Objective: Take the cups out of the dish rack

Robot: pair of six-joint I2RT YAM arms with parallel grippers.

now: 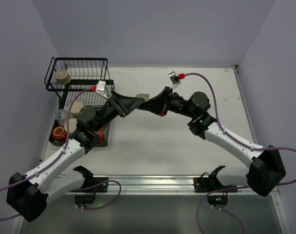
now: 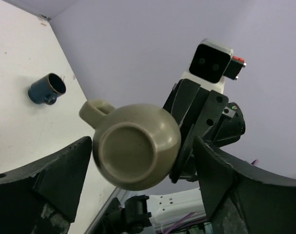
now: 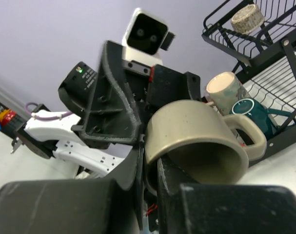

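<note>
Right gripper (image 3: 148,170) — jaws pinching the rim of the grey-olive cup (image 3: 196,131), mid-air over the table (image 1: 187,156) beside the dish rack (image 1: 79,59); left gripper (image 2: 143,146) — jaws spread around it; risk: thin rim pinch may let it swivel and drop.

Robot test cell of laboratory type. Plain lavender walls (image 1: 152,29) enclose a white table (image 1: 187,151) from 9 through 12 to 3 o'clock. An aluminium mounting rail (image 1: 152,183) runs along the table edge at 6 o'clock. Purple cables (image 1: 215,97) lie exposed. A black wire dish rack (image 1: 79,59) sits at 10 o'clock.
</note>
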